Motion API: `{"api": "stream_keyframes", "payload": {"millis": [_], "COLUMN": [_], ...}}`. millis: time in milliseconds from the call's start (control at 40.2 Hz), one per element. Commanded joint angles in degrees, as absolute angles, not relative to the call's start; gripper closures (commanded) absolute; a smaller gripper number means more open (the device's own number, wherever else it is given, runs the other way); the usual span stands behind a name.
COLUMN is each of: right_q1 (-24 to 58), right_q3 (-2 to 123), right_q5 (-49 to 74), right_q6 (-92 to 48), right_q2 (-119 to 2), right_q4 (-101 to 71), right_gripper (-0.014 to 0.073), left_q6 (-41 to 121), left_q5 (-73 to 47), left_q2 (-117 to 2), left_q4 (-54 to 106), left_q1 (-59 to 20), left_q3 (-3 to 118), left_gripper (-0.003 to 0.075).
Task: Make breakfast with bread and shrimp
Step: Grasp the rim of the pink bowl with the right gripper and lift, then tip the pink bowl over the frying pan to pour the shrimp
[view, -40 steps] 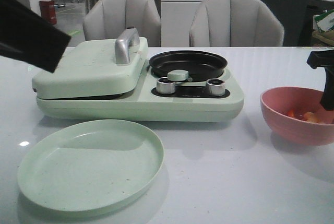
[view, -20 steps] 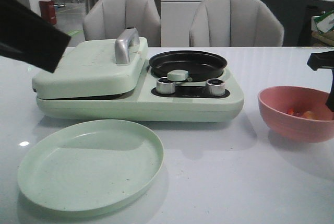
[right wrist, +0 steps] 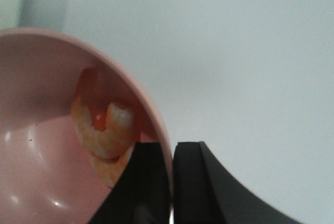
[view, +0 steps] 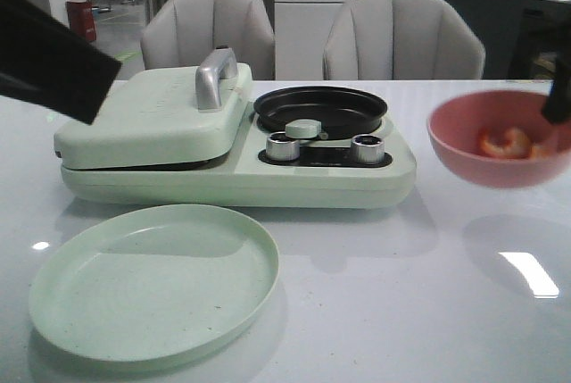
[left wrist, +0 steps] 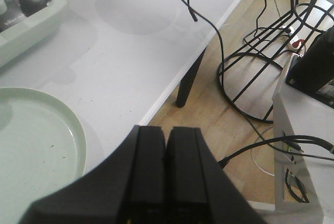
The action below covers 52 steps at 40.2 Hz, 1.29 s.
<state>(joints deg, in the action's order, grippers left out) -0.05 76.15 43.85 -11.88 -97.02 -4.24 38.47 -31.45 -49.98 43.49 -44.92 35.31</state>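
Nearest the camera, an empty green plate (view: 153, 283) lies on the white table (view: 384, 312), in front of the cooker, probably set there to receive the finished food.

Behind it stands the green cooker (view: 234, 155). Its left-hand press lid (view: 152, 120) is down, so whether the bread is inside cannot be told; no slice is visible in any view. Its right-hand black pan (view: 321, 108) is open and empty, with two knobs (view: 326, 146) just in front of it, and appears ready for the shrimp.

To the right, the pink bowl (view: 500, 137) hangs clear of the table and tilts slightly toward the pan. The shrimp (view: 504, 142) lie inside it, on the side nearest the right gripper (right wrist: 172, 182). In the right wrist view its fingers (right wrist: 143, 182) pinch the bowl's rim between them, one inside the wall and one outside, a hold that allows carrying and tipping.

The left gripper (left wrist: 166, 166) has its fingers pressed together on nothing and hangs beyond the table's edge over the floor, well apart from the work. Two grey chairs (view: 312, 35) stand behind the table.
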Motion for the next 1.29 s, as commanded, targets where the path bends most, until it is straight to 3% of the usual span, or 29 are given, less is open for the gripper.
{"api": "stream_keyframes", "payload": {"millis": [0,174,423,597,821,1270], "right_q1": [5.0,14.7,26.9,31.4,35.8,36.6], "right_q3": [83.1,91.7,99.6,102.7,103.2,103.7], "right_q5": [42.0,42.3,42.9,43.2,49.8,53.5], "right_q6": [-12.3,-4.2,13.4,24.9,29.9,30.3], "right_q2": [-91.9,-93.3,-99.7,-105.8,-112.1,-117.5], "right_q4": [1.6,17.8,54.0,76.1,100.1,103.8], "right_gripper": [0.0559,0.0559,0.0559,0.0559,0.0559,0.0559], "left_q6": [38.5,38.5,38.5,38.5,38.5,38.5], "left_q5": [-28.8,-28.8,-28.8,-28.8,-28.9,-28.9], "left_q2": [-49.2,-49.2,-49.2,-49.2,-49.2,-49.2], "left_q4": [45.3,45.5,45.5,45.5,45.5,45.5], "left_q1": [-45.3,-45.3,-45.3,-45.3,-45.3,-45.3], "left_q3": [37.1,37.1,37.1,37.1,37.1,37.1], "left_gripper": [0.0622,0.0622,0.0622,0.0622,0.0622,0.0622]}}
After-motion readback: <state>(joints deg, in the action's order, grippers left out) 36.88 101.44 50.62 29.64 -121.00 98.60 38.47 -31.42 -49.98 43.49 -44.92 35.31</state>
